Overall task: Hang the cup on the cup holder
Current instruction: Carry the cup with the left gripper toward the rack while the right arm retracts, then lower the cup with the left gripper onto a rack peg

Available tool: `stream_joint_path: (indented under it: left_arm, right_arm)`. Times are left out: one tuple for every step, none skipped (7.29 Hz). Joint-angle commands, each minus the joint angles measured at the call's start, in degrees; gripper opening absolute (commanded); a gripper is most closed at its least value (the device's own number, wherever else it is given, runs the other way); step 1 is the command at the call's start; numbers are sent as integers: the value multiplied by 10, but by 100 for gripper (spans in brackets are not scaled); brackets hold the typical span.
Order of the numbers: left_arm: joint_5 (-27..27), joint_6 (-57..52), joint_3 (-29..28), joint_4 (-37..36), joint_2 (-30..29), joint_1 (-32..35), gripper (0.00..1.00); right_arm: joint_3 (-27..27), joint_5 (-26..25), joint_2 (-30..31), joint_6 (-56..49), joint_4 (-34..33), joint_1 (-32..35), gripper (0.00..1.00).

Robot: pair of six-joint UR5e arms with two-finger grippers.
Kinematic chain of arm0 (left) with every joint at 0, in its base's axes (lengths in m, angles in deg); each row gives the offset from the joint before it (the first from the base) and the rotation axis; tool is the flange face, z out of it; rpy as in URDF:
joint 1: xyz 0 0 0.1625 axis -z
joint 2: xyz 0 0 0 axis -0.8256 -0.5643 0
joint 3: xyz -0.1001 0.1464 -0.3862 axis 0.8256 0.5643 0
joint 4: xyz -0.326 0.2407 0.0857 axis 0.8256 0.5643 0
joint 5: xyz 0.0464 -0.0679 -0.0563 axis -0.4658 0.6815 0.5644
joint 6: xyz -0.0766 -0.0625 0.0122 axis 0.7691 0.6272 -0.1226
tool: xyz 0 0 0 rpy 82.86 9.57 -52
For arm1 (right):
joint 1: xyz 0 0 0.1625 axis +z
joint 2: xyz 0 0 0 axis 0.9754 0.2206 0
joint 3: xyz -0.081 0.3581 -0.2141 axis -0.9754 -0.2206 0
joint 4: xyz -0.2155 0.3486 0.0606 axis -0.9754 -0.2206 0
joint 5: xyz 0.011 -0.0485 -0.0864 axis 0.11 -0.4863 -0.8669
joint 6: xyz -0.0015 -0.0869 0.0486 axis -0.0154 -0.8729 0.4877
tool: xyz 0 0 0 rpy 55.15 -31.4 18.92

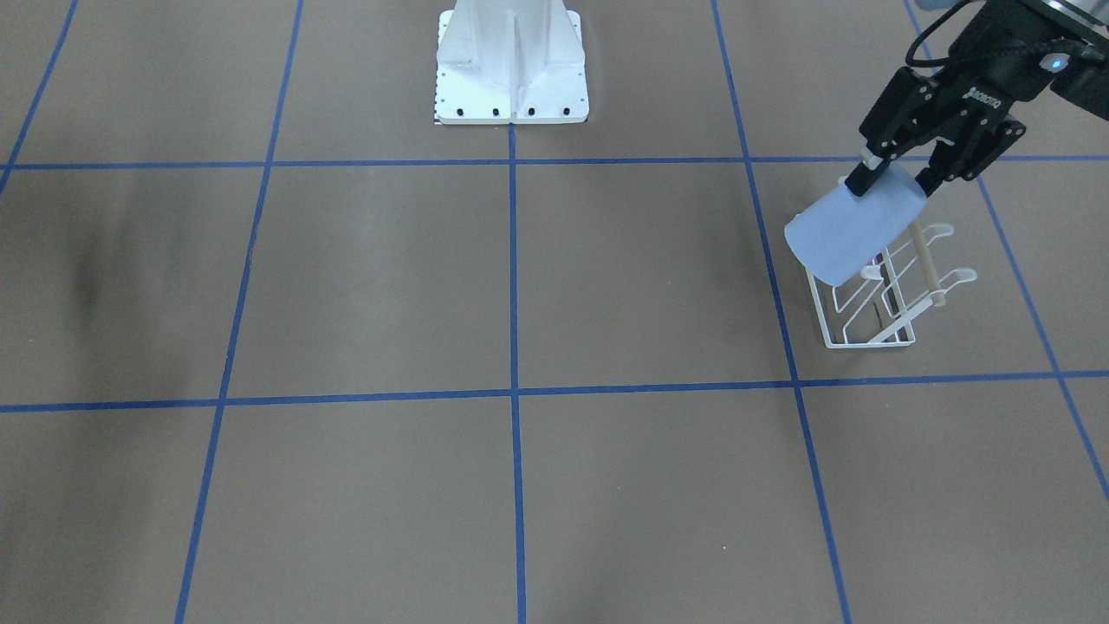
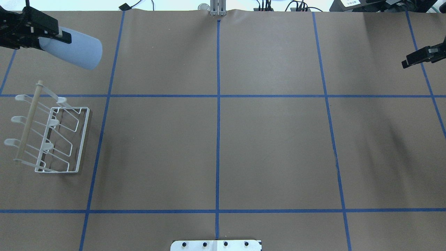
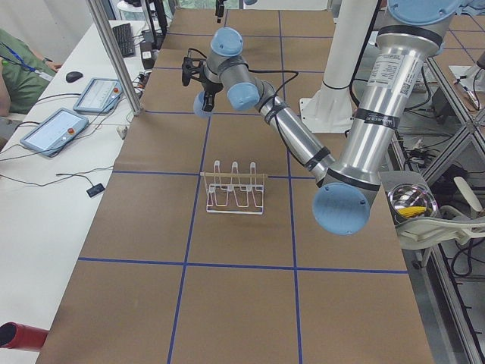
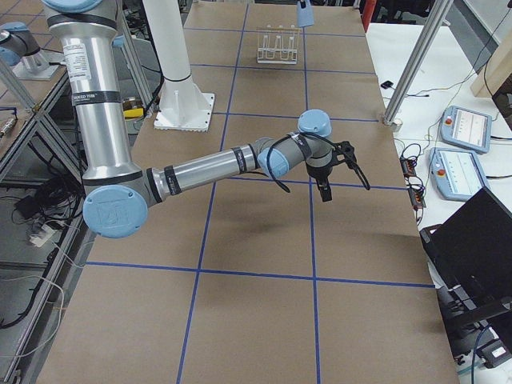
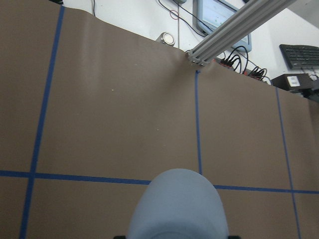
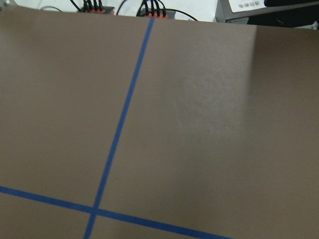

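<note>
Left gripper (image 1: 891, 185) has its fingers pinching the narrow end of the cup (image 1: 840, 238). The cup's up in the air and tilted, roughly 12 o'clock from the cup holder (image 2: 52, 122) in the overhead view. Right gripper (image 2: 418, 58) hangs way off at 3 o'clock; its fingers stand wide open.

Below my wrist camera lies the brown paper table cover (image 6: 209, 124). A blue tape line (image 6: 124, 109) runs from the far edge down towards me, and a second tape line (image 6: 45, 198) crosses it near the lower left. At the far edge sit black cables with orange plugs (image 6: 155, 9) and a white label (image 6: 244, 6). The paper's right side lies in darker shade.
</note>
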Motion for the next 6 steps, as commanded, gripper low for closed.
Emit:
stream_joint_path:
  left_arm:
    - [-53,-135,4,-109,4,-1,0]
    - [-92,-189,9,-167,4,-5,0]
    - [-122,-234,15,-215,2,-9,0]
    - [-131,-251,14,-236,2,-16,0]
    - [-132,-251,13,-237,4,-31,0]
    - [-141,-251,10,-238,4,-49,0]
  right_arm:
    - [5,6,3,-41,-118,4,100]
    - [5,7,6,-42,-141,4,100]
    - [5,9,18,-52,-143,4,100]
    - [3,9,26,-86,-144,5,100]
    - [1,9,29,-92,-144,7,100]
    - [-1,10,31,-92,-144,7,100]
